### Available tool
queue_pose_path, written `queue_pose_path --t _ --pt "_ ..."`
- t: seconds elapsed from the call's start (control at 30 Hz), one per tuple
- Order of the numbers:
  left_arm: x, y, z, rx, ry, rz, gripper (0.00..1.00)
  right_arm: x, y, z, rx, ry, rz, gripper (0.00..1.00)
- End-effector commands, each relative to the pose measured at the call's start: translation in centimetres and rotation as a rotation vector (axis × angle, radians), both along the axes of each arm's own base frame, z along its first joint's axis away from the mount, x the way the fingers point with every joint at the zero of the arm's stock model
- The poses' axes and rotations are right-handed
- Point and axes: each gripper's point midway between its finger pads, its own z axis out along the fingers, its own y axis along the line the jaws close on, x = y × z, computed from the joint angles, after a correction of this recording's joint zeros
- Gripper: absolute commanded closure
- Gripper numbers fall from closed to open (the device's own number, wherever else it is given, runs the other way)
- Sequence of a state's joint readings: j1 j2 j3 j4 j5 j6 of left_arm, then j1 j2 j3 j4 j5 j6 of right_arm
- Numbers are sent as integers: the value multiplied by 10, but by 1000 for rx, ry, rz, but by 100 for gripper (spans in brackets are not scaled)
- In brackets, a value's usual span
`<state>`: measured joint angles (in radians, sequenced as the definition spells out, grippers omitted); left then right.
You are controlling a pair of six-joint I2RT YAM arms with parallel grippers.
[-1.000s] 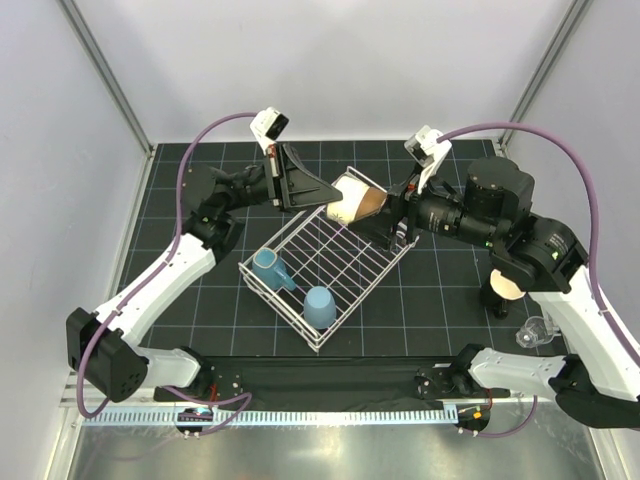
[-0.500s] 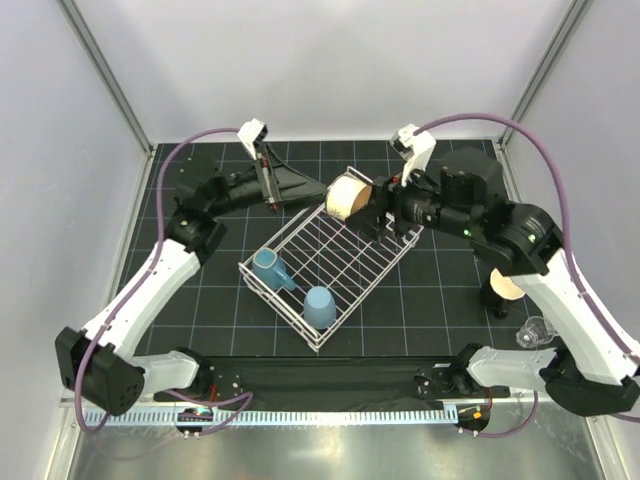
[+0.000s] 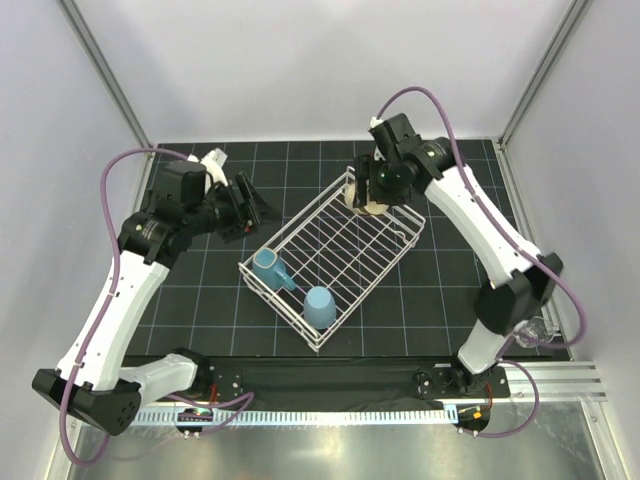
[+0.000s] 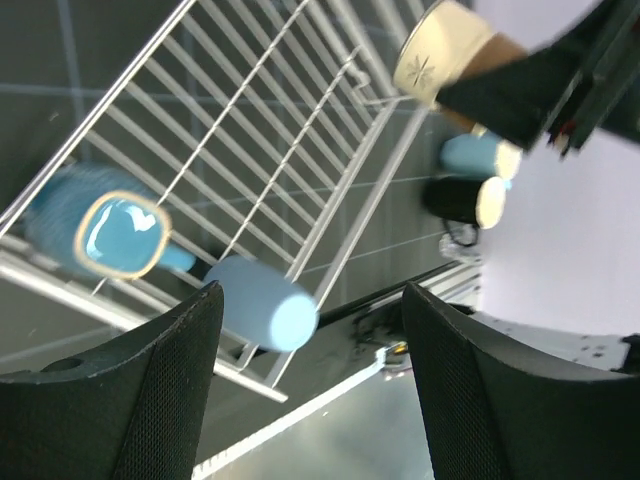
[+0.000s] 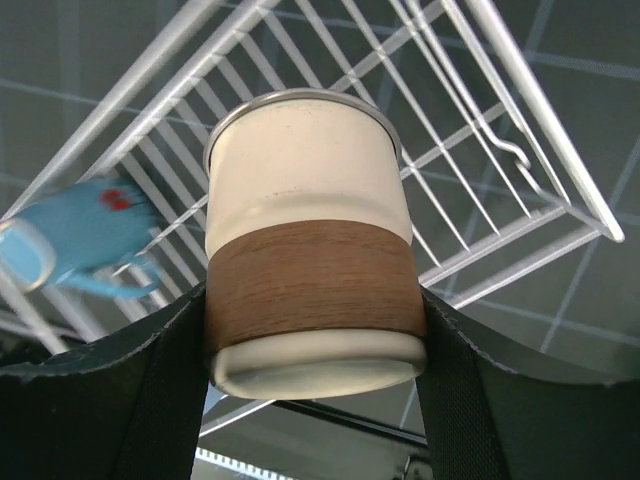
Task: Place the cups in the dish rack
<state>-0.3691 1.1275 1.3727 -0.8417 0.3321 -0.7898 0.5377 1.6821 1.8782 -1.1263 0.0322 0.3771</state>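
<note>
My right gripper (image 3: 375, 193) is shut on a beige cup (image 5: 310, 250) with a wood-brown band, its fingers (image 5: 160, 400) pressing both sides. The cup (image 3: 372, 207) hangs over the far corner of the white wire dish rack (image 3: 345, 240), mouth towards the wires. A blue handled mug (image 3: 268, 270) and a light blue tumbler (image 3: 320, 305) lie in the rack's near end. My left gripper (image 3: 260, 207) stands open and empty to the left of the rack; its view shows the mug (image 4: 90, 230) and tumbler (image 4: 260, 315).
A pale blue mug (image 4: 475, 155), a small dark cup (image 4: 460, 200) and a clear glass (image 3: 537, 330) stand on the black mat right of the rack, near the right arm's base. White walls enclose the gridded mat.
My left gripper opened and drew back to the left. The right gripper kept the cup and swung it over the rack's far corner.
</note>
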Motion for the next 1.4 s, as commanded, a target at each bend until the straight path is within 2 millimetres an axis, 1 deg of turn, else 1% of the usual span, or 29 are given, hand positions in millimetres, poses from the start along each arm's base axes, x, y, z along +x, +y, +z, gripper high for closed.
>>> queue_pose_path --t 0.0,0.07,0.13,0.17,0.3,0.4,0.5,0.63,0.67,0.73,0.8,0.93,1.0,1.1,1.13,1.27,1.33,1.37 --pt "-19 22 -9 117 18 10 30 10 -26 -7 -34 64 -150 96" --pt "-22 22 -12 116 32 4 30 17 -32 -22 -62 107 -198 96" --pt "-24 21 -15 117 44 -4 30 24 -41 -30 -89 127 -255 96" --pt "-25 21 -16 119 45 -9 30 25 -43 -40 -106 162 -265 96" --pt "-23 21 -21 137 59 -21 30 24 -53 -62 -149 246 -331 96" --pt "-19 19 -24 143 65 -27 29 24 -54 -68 -163 267 -345 96" --pt "-15 16 -24 137 65 -36 29 25 -56 -70 -173 278 -373 96" --pt "-7 9 -27 131 81 -53 30 18 -57 -84 -200 330 -367 96" --pt "-6 8 -27 129 83 -55 30 16 -58 -92 -208 343 -363 96" --pt "-3 8 -25 132 75 -58 30 16 -57 -101 -218 358 -340 96" --pt "0 7 -23 135 73 -58 30 18 -58 -104 -226 358 -343 96" --pt "1 4 -18 125 68 -69 30 22 -54 -109 -216 358 -334 96" --pt "3 6 -16 132 57 -62 30 22 -55 -116 -229 368 -336 95" --pt "8 8 -15 144 60 -55 30 20 -56 -126 -242 380 -337 92" --pt "10 8 -10 141 51 -54 30 19 -57 -132 -249 388 -343 91" --pt "11 9 -9 159 55 -64 30 17 -59 -140 -251 385 -346 84" --pt "11 11 -9 163 53 -60 30 18 -60 -142 -259 380 -343 78" --pt "10 12 -9 163 53 -61 30 18 -60 -142 -261 380 -340 73"
